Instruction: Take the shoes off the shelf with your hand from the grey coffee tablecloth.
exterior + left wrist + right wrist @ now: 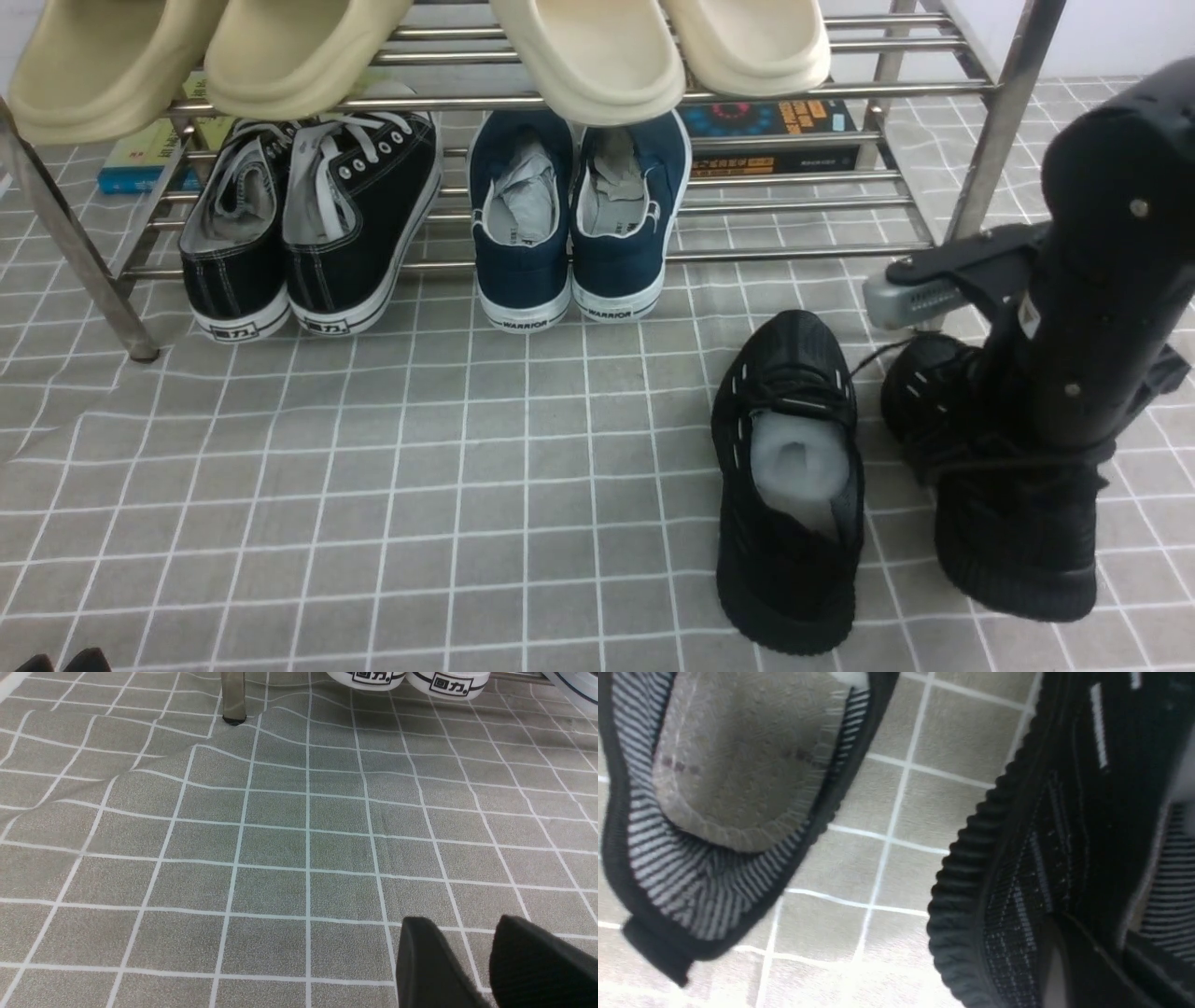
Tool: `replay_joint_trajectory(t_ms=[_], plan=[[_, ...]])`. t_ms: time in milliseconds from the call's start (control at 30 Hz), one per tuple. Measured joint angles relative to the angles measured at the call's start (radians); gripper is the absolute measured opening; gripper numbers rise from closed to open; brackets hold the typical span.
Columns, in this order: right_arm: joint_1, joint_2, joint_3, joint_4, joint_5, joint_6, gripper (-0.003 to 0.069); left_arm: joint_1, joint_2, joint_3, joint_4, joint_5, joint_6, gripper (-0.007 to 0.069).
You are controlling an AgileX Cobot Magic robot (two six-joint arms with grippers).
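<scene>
Left gripper (465, 921) is nearest, at the bottom-left edge of the front view. Its two black fingers (420, 961) stand apart with bare cloth showing between them, and it holds nothing.

It hovers low over the grey coffee tablecloth (373, 485). A crease in the cloth runs toward the shelf's front-left leg (233, 695).

Both black shoes are off the shelf and sit on the cloth, right of centre, in front of the right end of the lower tier. Toes point at the shelf, heels toward the camera.
- Left shoe (789, 485) lies flat and free, pale insole showing.
- Right shoe (1013, 541) is just beside it, with a strip of cloth between them in the right wrist view.

Right gripper (1022, 439) is down in the right shoe's opening, with the arm covering most of the upper. Its jaws are together, pinching the shoe's knit side wall (1045, 868). The right wrist view is slightly blurred. I can't tell if the sole is fully down.

The shelf (794, 252) is behind, steel rails on two tiers.
- Lower tier: black canvas sneakers (308, 224) on the left and navy shoes (579, 233) in the middle, heels overhanging the front rail.
- Top tier: beige slippers (588, 56).
- Farthest back, behind the rails: books (766, 135).
</scene>
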Motion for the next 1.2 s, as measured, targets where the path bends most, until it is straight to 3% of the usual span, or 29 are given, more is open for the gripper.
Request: replay_joint_trajectory(t_ms=[600,700,767,800,967,1067,1200], plan=[[0.000,0.000,0.035,0.044,-0.105,0.004,0.0042,0.000,0.000,0.000,0.000,0.000,0.000,0.0240],[0.000,0.000,0.042,0.058,-0.111,0.004,0.0073,0.000,0.000,0.000,0.000,0.000,0.000,0.0240],[0.000,0.000,0.049,0.077,-0.111,0.004,0.0123,0.000,0.000,0.000,0.000,0.000,0.000,0.0240],[0.000,0.000,0.049,0.092,-0.109,0.004,0.0188,0.000,0.000,0.000,0.000,0.000,0.000,0.0240],[0.000,-0.033,0.041,0.106,-0.063,0.004,0.0296,0.000,0.000,0.000,0.000,0.000,0.000,0.0240],[0.000,-0.086,0.021,0.106,-0.038,0.004,0.0291,0.000,0.000,0.000,0.000,0.000,0.000,0.0240],[0.000,-0.238,0.006,0.107,-0.013,0.004,0.0183,0.000,0.000,0.000,0.000,0.000,0.000,0.0240]])
